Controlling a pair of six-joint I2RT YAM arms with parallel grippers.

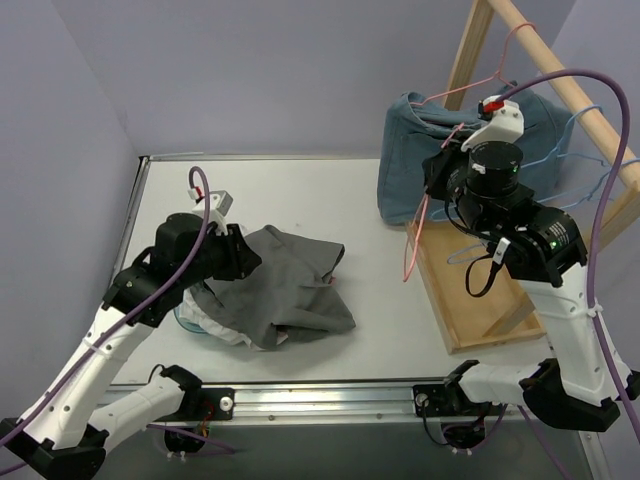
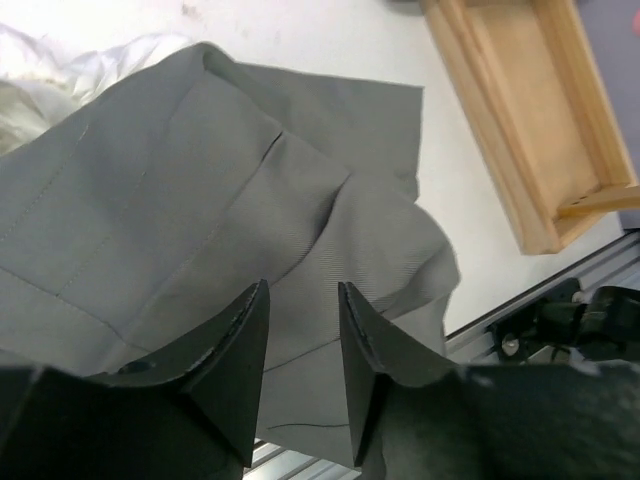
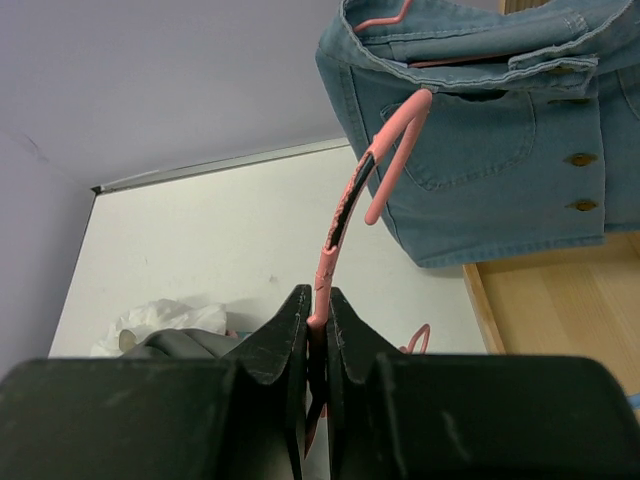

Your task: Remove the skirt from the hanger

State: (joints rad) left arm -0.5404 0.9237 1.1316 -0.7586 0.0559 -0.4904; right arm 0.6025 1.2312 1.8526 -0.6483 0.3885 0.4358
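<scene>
Your right jaws clench the pink hanger [image 3: 328,265] toward the surface's [image 1: 300,190] right edge — your left jaws, released, hover over the grey skirt [image 2: 200,170].

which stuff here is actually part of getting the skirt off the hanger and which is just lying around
In the job: grey skirt, pink hanger, right end effector shut on that hanger.

Just lying about: denim garment, white cloth beside the grey skirt, blue hanger, left end effector open over the grey garment.
</scene>
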